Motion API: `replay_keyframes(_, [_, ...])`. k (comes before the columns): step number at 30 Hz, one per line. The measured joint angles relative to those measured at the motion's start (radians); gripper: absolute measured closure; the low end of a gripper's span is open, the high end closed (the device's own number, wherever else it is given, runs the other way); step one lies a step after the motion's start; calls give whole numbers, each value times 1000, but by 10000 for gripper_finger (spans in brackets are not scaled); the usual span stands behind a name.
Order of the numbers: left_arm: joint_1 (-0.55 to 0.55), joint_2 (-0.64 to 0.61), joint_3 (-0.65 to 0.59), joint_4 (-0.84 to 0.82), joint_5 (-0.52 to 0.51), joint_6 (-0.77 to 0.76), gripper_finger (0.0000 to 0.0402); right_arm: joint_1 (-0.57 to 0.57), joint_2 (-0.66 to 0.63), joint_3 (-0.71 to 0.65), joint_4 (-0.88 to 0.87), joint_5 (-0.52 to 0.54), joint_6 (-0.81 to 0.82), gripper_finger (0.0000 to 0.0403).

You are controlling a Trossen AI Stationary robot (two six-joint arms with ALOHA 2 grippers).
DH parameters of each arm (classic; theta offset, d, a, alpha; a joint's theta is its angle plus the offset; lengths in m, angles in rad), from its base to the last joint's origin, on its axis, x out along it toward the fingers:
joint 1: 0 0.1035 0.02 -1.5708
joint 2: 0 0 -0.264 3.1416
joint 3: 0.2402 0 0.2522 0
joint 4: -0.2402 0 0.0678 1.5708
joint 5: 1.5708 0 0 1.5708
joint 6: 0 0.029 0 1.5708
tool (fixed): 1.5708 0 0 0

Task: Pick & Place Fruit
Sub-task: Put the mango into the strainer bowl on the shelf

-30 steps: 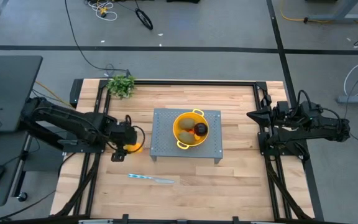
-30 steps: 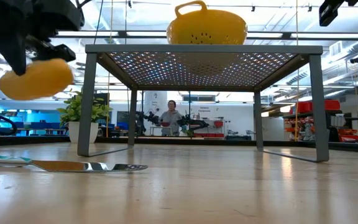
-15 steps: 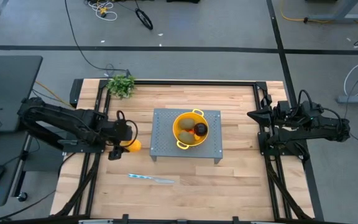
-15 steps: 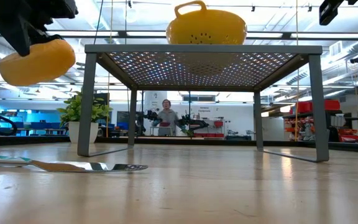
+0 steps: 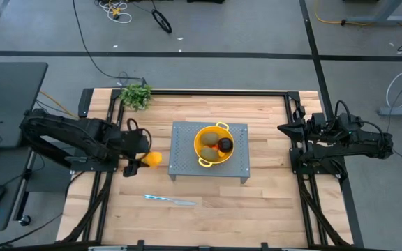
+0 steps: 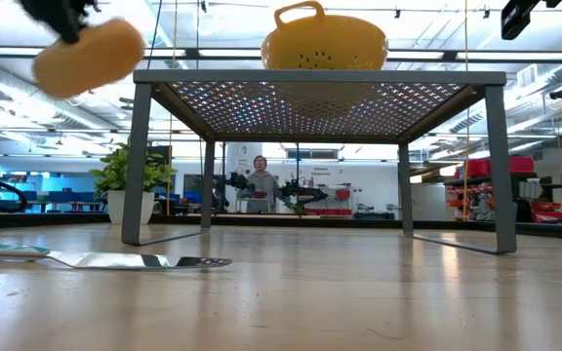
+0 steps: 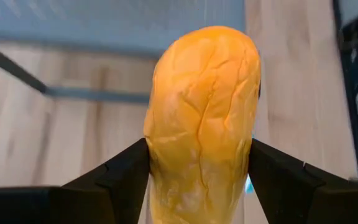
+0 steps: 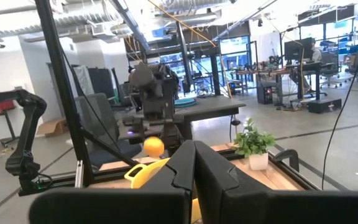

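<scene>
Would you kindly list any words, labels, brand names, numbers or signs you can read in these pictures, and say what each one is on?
The only text that can be read is "General Equipment", on a wall sign in the low view.
The mango, the yellow colander, the grey rack and the knife carry no visible label.
Other signs and screens in the room behind the table in the low view and the right wrist view are too small and blurred to read.

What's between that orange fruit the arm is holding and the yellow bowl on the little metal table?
From above, only bare wood and the metal stand's perforated top separate the mango, held in the left gripper, from the yellow colander.
</scene>
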Motion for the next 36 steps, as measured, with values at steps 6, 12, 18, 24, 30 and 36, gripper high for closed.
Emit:
replay_keyframes(6, [0, 0, 115, 6, -78, 7, 146, 0, 0, 0, 0, 0, 0, 387])
replay_keyframes(12, [0, 0, 164, 27, -112, 6, 147, 0, 0, 0, 0, 0, 0, 387])
replay_keyframes(18, [0, 0, 164, 60, -112, -3, 148, 0, 0, 0, 0, -1, 0, 387])
replay_keyframes(24, [0, 1, 164, 103, -125, -5, 149, 0, 0, 0, 0, -1, 0, 387])
replay_keyframes(30, [0, 27, 164, 257, -205, 48, 149, 0, 0, 0, 0, -1, 0, 387])
replay_keyframes(36, [12, 55, 164, 467, -273, 115, 149, 0, 0, 0, 0, -2, 0, 387])
